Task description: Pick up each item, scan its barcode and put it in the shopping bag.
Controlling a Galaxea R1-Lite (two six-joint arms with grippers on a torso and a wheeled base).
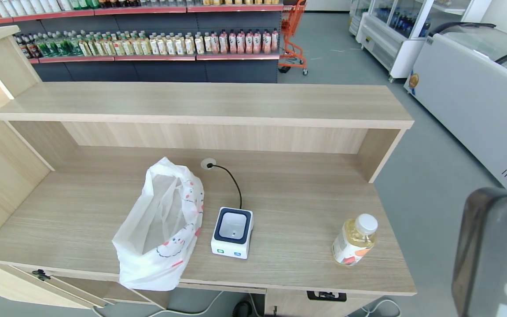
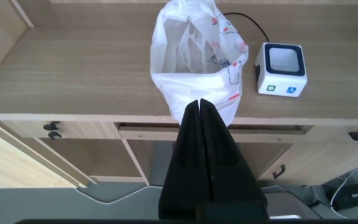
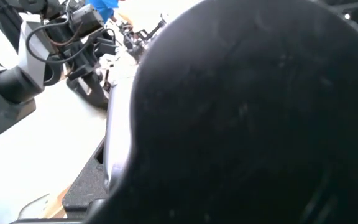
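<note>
Head view: a wooden tabletop (image 1: 297, 198) fills the middle of the frame. A white shopping bag (image 1: 161, 229) stands at lower left of centre with its mouth open. Just to its right sits a white barcode scanner (image 1: 232, 232), its dark-rimmed window facing up. A black cable (image 1: 235, 182) runs from the scanner up to a round port in the tabletop. Well apart, at the lower right of the tabletop near its front edge, stands a bottle (image 1: 354, 240) of yellow liquid with a white cap. A dark housing of the right arm (image 1: 495, 255) fills the lower right corner. Shelves of bottles (image 1: 148, 44) line the top of the frame, and white freezers (image 1: 478, 88) stand at the right.

Left wrist view: the left gripper (image 2: 200, 107) rises from the bottom centre, its two black fingers pressed together with nothing between them. Its tip overlaps the bag's lower end at the tabletop's front edge. The scanner lies at upper right.

Right wrist view: a dark rounded housing (image 3: 247, 112) sits close to the lens, so I cannot tell the right gripper's state. Cables and dark gear (image 3: 73, 43) show at upper left.
</note>
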